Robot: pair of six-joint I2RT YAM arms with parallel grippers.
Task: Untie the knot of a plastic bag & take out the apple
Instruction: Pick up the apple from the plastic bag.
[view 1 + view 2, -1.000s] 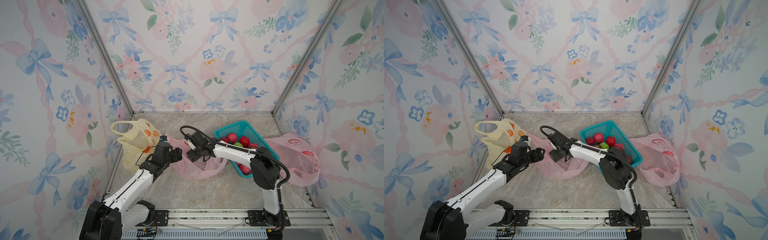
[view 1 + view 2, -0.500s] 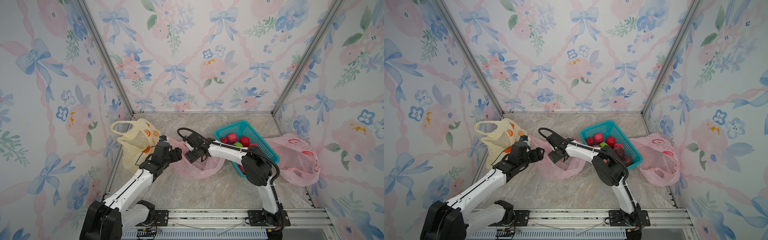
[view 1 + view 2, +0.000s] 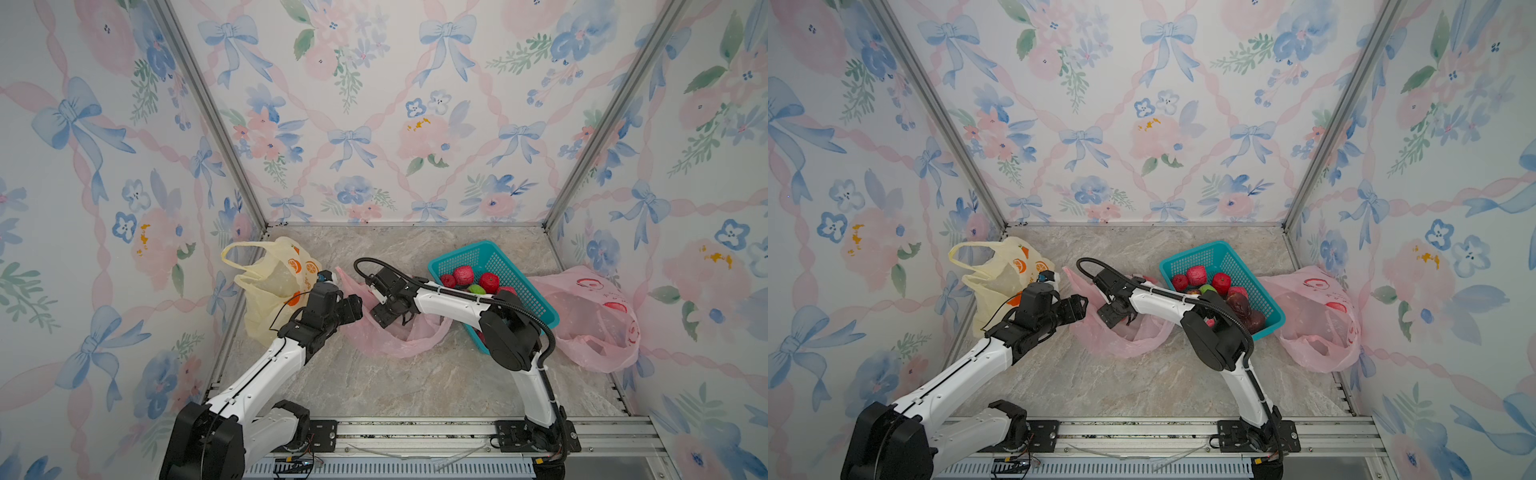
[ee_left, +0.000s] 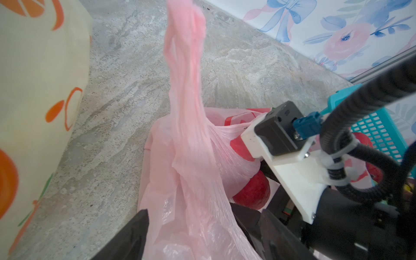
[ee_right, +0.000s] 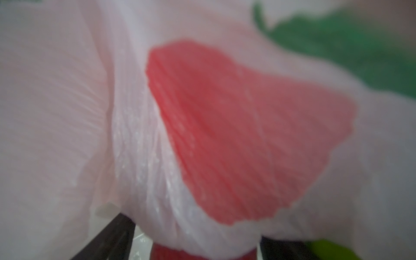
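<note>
Counted: three plastic bags, one basket, two arms.

- The yellow bag [image 3: 270,291] leans on the wall at the robot's left.
- One pink bag [image 3: 590,324] sits to the right of the teal basket [image 3: 494,259], against the wall at the robot's right.
- The middle pink bag [image 3: 399,340] lies between the grippers, mid-surface.

Contents:
- The basket holds several red fruit and one green. The right arm hides part of it, so the count is not settled.
- The apple [image 4: 251,193] is inside the middle pink bag, under its film.

Grippers:
- The left gripper [image 3: 353,306] has its jaws wide, with bag film lying between them.
- The right gripper [image 3: 392,320] has its jaws wide and straddles the apple through the film. Whether it touches the apple cannot be told.

Walls close three sides. The bare surface [image 3: 395,386] runs forward to the front rail.
</note>
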